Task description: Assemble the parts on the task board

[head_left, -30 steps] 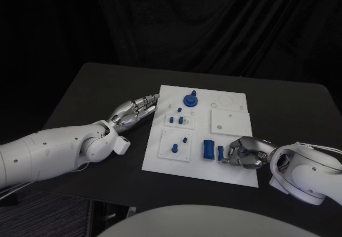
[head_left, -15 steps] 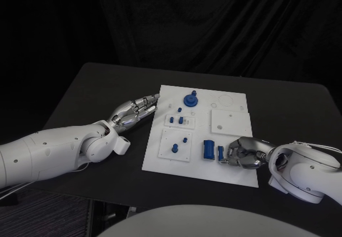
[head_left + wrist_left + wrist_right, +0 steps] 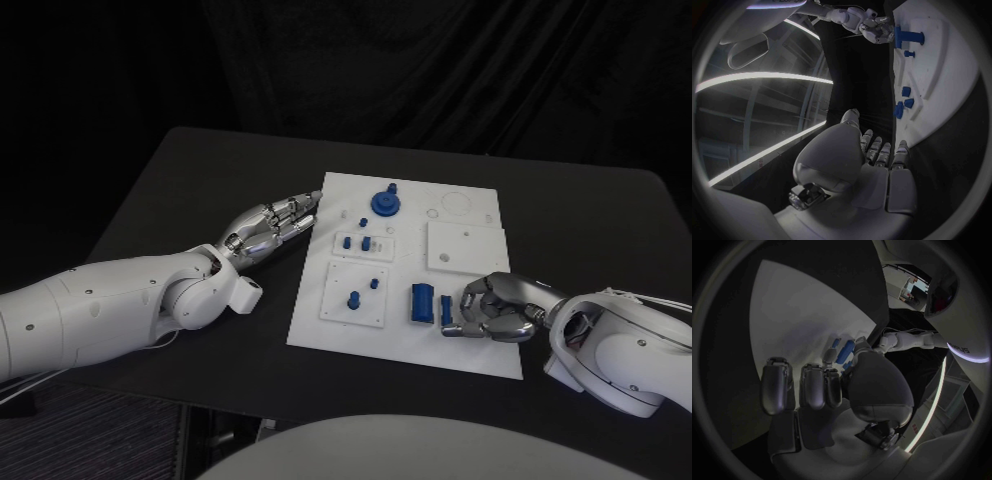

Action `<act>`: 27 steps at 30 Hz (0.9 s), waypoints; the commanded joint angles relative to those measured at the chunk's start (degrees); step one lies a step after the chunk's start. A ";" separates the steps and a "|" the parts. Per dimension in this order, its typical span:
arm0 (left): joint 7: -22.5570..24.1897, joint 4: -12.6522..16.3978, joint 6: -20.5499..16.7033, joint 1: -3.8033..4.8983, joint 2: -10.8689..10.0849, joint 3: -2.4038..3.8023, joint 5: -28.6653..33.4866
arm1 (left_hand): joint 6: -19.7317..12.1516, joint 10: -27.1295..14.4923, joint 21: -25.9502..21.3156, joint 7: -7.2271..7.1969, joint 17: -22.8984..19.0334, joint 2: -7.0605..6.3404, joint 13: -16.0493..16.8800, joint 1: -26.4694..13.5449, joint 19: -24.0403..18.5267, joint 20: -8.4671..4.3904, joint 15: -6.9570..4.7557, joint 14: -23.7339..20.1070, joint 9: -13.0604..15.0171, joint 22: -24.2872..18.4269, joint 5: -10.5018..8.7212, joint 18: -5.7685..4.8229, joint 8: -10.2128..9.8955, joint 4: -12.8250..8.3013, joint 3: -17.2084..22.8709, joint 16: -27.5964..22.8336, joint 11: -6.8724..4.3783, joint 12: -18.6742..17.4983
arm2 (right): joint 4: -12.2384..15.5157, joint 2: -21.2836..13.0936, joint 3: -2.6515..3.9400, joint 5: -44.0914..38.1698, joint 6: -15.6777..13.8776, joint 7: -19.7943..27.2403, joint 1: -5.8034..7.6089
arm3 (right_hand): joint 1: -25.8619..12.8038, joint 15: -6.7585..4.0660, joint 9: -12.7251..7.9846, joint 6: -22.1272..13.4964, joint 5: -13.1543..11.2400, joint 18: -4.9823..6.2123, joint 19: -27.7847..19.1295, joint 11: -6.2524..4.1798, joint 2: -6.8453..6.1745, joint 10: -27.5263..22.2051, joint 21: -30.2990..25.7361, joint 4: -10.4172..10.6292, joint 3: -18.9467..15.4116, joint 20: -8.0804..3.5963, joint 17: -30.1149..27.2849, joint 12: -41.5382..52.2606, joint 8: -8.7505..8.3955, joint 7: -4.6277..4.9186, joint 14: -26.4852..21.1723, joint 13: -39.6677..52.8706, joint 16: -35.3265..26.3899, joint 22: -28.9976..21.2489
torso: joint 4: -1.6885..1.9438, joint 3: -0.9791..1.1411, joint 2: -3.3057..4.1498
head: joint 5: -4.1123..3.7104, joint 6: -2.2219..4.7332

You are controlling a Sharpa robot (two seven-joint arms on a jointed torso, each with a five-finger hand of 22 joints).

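L silver many-fingered hand [image 3: 857, 160] hovers w/ fingers [image 3: 881, 152] straight, together, tips by edge of white flat task board [image 3: 942, 75] on black worktop [image 3: 857, 75]. Small blue parts [image 3: 903, 105] stand on board just past fingertips; blue T-shaped part [image 3: 907, 36] farther off, beside R silver hand [image 3: 876, 31].

Dim room, fisheye-warped wrist views

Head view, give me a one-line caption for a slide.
Right hand hovers near a blue part on the white task board; left hand hovers at the board's left edge.
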 commanded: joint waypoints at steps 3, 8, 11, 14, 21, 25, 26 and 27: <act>4.84 0.71 -3.31 -0.16 -0.19 0.04 -1.80 | 1.10 0.29 0.21 0.55 -0.09 -0.40 0.08 -0.47 -0.09 -1.35 -1.84 0.08 0.10 -0.23 -0.36 0.64 0.34 0.77 -0.50 -0.38 -1.24 0.38 | 0.27 -1.05 0.06 4.43 -23.92 19.65 0.04 | -3.99 0.07 -1.08 -1.47 -0.10 1.90 -0.94 0.43 1.62 6.07 -6.20 -0.34 -2.27 0.10 -5.89 0.15 -1.80 0.55 1.04 15.07 -2.37 9.33 | -0.07 0.04 -0.05 | -0.51 0.01; 7.41 2.46 -6.98 -0.20 -1.08 0.04 -3.39 | 3.43 0.15 0.11 0.52 -0.09 -1.03 0.20 -0.39 -0.23 -3.42 -4.76 0.08 0.29 -0.60 -0.66 0.60 0.64 2.10 -0.99 -0.38 -3.90 1.24 | 0.37 -2.28 0.07 11.45 -31.45 30.64 0.35 | -5.28 3.66 -7.34 -2.79 1.46 5.74 -13.62 4.39 7.12 -7.33 -30.24 -0.05 -1.91 3.39 -28.39 -11.29 -8.37 3.92 -9.79 1.72 -15.45 1.32 | -0.13 0.07 -0.12 | -0.57 0.01; 8.45 3.91 -9.05 -0.18 -2.03 0.06 -3.94 | 4.16 0.07 0.06 -0.08 -0.09 -1.42 0.22 -0.37 -0.31 -4.36 -5.51 0.08 0.31 -0.81 -1.55 0.58 0.66 2.51 -1.35 -0.38 -4.63 1.62 | 0.13 -2.81 0.08 16.40 -33.49 35.60 1.17 | -7.19 7.29 -13.84 -4.81 1.29 7.15 -23.88 7.65 9.59 -34.53 -48.62 -2.14 -3.80 6.53 -43.60 -34.33 -14.05 7.21 -22.42 -20.46 -29.02 -6.47 | -0.39 0.04 -0.43 | -0.30 0.01; 9.05 5.25 -10.78 -0.11 -2.93 0.07 -4.21 | 3.99 -0.08 0.02 -0.96 -0.09 -1.12 0.21 -2.69 -0.37 -5.05 -5.92 0.08 0.23 -0.97 -3.20 0.57 0.43 2.77 -2.49 -0.38 -5.16 1.91 | -0.30 -3.08 0.08 22.31 -32.67 39.86 2.24 | -5.96 13.40 -22.21 -7.72 2.32 6.16 -32.68 13.48 10.59 -46.57 -62.25 -0.14 -4.96 11.05 -50.69 -48.94 -20.53 11.79 -33.99 -31.85 -42.34 -16.36 | -0.63 -0.04 -0.84 | -0.09 0.01; 10.60 6.55 -14.88 0.16 -3.04 0.08 -4.42 | 1.56 -2.18 0.02 -4.53 -0.09 0.26 -0.19 -6.88 -0.38 -5.96 -9.28 0.08 -0.03 -1.13 -6.25 0.46 0.05 2.73 -4.08 -0.38 -10.02 -0.72 | -2.86 -2.55 0.06 34.03 -22.31 46.72 3.87 | -6.64 22.27 -40.59 -24.64 2.32 1.09 -77.15 18.00 11.69 -77.73 -77.28 0.02 -2.83 18.08 -65.45 -73.53 -38.57 3.44 -71.20 -55.73 -68.29 -59.88 | -1.29 0.26 -2.63 | 0.53 0.01; 11.63 6.32 -16.58 0.20 -2.38 0.08 -4.45 | 0.62 -2.88 -0.01 -7.29 -0.09 0.02 -0.30 -6.96 -0.42 -6.73 -9.64 0.08 -0.17 -1.28 -6.41 0.39 -0.14 2.72 -4.41 -0.38 -13.35 -1.45 | -4.02 -1.94 0.05 36.53 -18.47 48.31 4.03 | -6.38 22.74 -46.25 -28.22 1.87 1.11 -80.35 16.36 10.26 -80.71 -77.46 -0.01 -1.45 18.11 -67.81 -77.11 -42.83 0.87 -78.49 -62.07 -72.93 -65.47 | -1.44 0.47 -3.19 | 0.75 0.01; 11.76 6.20 -16.71 0.20 -2.18 0.08 -4.45 | 0.29 -2.97 -0.02 -7.51 -0.09 0.00 -0.33 -7.02 -0.42 -6.75 -9.66 0.08 -0.20 -1.30 -6.50 0.38 -0.17 2.71 -4.45 -0.38 -13.54 -1.61 | -4.24 -1.83 0.05 36.86 -17.87 48.66 4.03 | -6.19 22.39 -48.13 -29.36 1.66 1.10 -80.70 15.33 9.83 -81.52 -77.53 -0.02 -0.99 18.16 -68.39 -78.42 -44.34 0.05 -79.96 -64.06 -74.27 -66.40 | -1.50 0.55 -3.36 | 0.91 0.01; 11.85 6.07 -16.73 0.20 -1.97 0.08 -4.45 | 0.13 -3.00 -0.02 -7.62 -0.09 -0.02 -0.33 -7.05 -0.42 -6.76 -9.64 0.08 -0.21 -1.30 -6.56 0.37 -0.18 2.71 -4.48 -0.38 -13.65 -1.63 | -4.45 -1.71 0.05 37.13 -17.36 48.98 4.04 | -6.19 22.33 -48.47 -29.46 1.65 1.11 -80.74 15.18 9.75 -81.57 -77.53 0.02 -0.89 18.17 -68.46 -78.48 -44.61 -0.05 -80.13 -64.33 -74.38 -66.52 | -1.56 0.63 -3.58 | 1.05 0.01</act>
